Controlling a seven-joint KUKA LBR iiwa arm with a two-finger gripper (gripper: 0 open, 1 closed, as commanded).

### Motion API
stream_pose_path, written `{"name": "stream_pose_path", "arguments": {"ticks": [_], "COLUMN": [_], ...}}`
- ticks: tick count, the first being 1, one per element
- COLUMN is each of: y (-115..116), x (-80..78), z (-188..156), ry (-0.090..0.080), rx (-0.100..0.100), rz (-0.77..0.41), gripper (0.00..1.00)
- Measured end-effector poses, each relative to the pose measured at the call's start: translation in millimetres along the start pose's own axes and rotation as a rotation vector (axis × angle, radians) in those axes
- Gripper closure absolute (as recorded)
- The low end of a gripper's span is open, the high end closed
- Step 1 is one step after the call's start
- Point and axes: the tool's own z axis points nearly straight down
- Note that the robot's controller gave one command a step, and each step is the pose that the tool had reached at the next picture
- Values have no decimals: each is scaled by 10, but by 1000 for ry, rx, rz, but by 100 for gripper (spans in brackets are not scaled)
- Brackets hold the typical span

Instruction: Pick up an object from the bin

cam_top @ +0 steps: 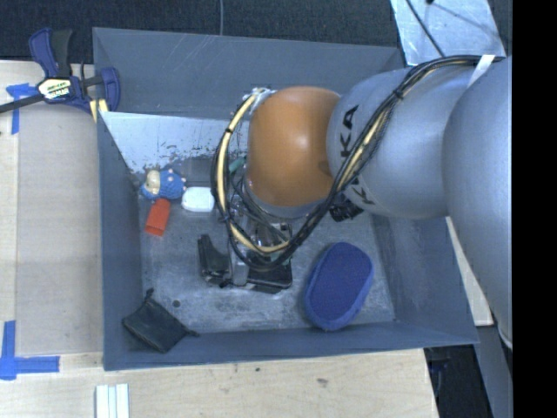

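Presently: jaws low at mid-floor of the bin (pixel 261 55), spread cannot be told. The nearest item, a blue oval pad (pixel 338 284), lies just beside them toward the view's right. Its long axis runs roughly front-to-back.

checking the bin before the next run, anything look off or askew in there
Nothing spilled. The black wedge lies askew in the lower-left corner, and the bin's back wall is scuffed and scratched.
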Motion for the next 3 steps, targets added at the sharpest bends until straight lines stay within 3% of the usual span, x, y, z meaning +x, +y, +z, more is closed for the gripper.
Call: {"name": "stream_pose_path", "arguments": {"ticks": [1,2,3], "y": [-214,-196,-432], "x": [106,86,290], "z": [730,683,-1080], "ry": [1,-4,-8], "rx": [1,-2,-1], "rz": [-8,-7,-12], "gripper": [0,100,100]}}
